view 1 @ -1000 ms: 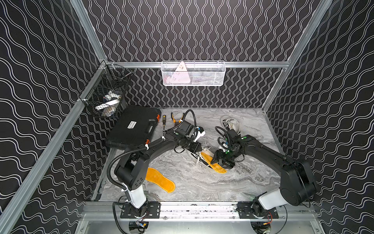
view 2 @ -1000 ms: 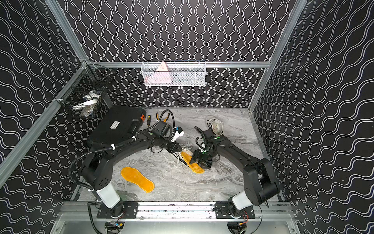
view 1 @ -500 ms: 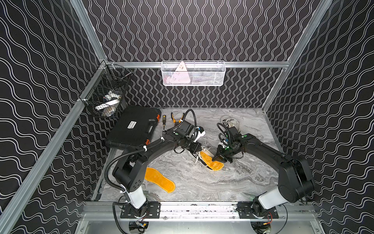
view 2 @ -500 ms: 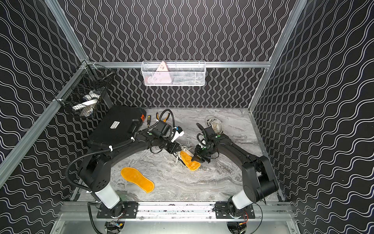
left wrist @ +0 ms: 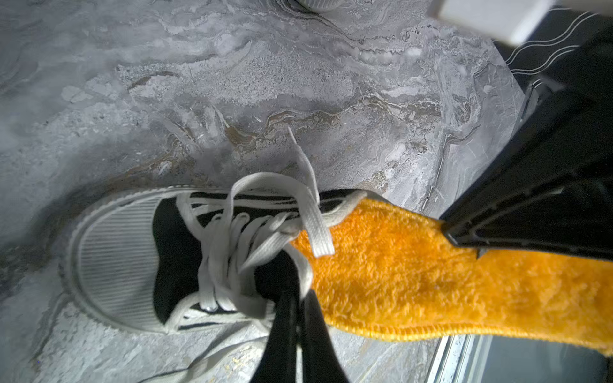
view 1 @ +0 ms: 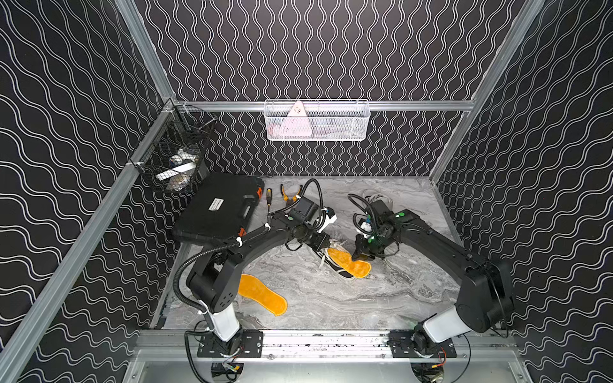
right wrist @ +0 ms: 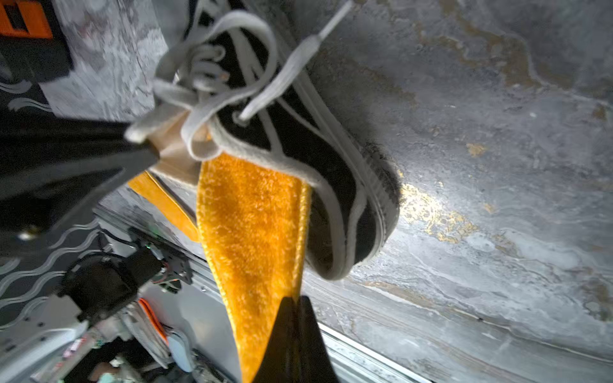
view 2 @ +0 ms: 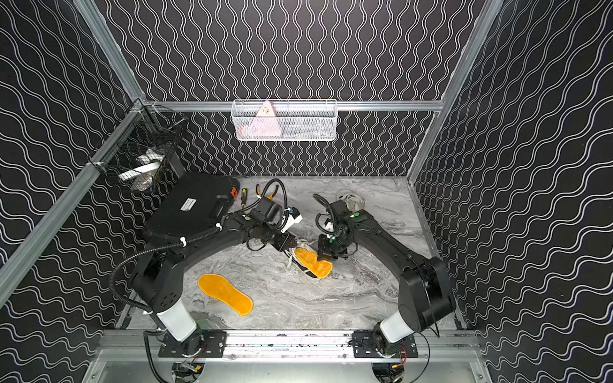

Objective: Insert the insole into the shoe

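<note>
So, room-wise we've got plenty: the marble table (view 1: 331, 311) is bare in front of and to the right of the shoe (view 1: 336, 272), and the front rail (view 1: 318, 341) is well apart from it. The black tool case (view 1: 219, 209) and a spare insole (view 1: 262, 295) sit off on the left arm's side, clear of the action. The shoe sits mid-table with its long axis diagonal, toe towards the back-left under the left arm, heel towards the front-right. The insole (view 1: 350, 265) follows roughly that line, as far as we can see: front end tucked under the laces (left wrist: 265, 228) into the opening, heel end poking out past the collar towards the right arm. The left gripper (left wrist: 294, 308) is pinched tight on the shoe's tongue beside the laces, and the right gripper (right wrist: 293, 311) is clamped on the insole's free edge. The insole's fuzzy orange terry with a stitched rim, flat and floppy. The shoe's black canvas with white stripes and a ribbed white rubber toe cap (left wrist: 116, 258).
</note>
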`<state>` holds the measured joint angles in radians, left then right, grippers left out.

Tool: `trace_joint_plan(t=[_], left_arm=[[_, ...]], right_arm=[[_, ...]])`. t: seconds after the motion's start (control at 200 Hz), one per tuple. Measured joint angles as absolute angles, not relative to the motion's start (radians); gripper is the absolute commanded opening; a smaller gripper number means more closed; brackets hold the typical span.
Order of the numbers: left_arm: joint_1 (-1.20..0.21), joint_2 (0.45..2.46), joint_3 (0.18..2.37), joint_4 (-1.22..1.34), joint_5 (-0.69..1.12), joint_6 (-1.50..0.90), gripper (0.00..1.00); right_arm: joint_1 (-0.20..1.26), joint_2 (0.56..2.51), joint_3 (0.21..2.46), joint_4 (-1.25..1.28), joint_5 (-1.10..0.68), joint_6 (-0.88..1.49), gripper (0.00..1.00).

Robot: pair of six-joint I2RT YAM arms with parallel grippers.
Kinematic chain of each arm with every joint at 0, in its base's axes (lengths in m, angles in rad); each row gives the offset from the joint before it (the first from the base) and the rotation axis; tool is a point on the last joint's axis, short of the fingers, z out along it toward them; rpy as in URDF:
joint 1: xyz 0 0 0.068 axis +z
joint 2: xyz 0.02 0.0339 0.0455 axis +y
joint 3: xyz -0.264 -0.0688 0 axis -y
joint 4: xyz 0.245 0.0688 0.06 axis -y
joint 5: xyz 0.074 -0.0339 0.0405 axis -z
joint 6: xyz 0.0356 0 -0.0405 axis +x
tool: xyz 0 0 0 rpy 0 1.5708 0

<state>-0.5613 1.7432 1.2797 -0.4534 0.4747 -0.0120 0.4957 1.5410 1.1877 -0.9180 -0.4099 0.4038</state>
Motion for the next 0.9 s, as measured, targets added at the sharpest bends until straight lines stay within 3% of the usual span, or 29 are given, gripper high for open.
trace_joint_plan(t=[0.345, 0.55, 0.901], left_arm=[[-0.569, 1.763, 1.309, -0.48, 0.523, 0.001, 0.0], [-0.562, 1.765, 1.301, -0.479, 0.576, 0.001, 0.0], [-0.562, 1.789, 1.311, -0.489, 0.598, 0.001, 0.0]], right_arm=[[0.575, 1.522, 1.148, -0.834, -0.226, 0.269, 0.01], [0.575, 1.449, 1.008, -0.709, -0.14, 0.245, 0.0], [0.581, 1.483, 0.989, -0.517, -0.141, 0.242, 0.01]])
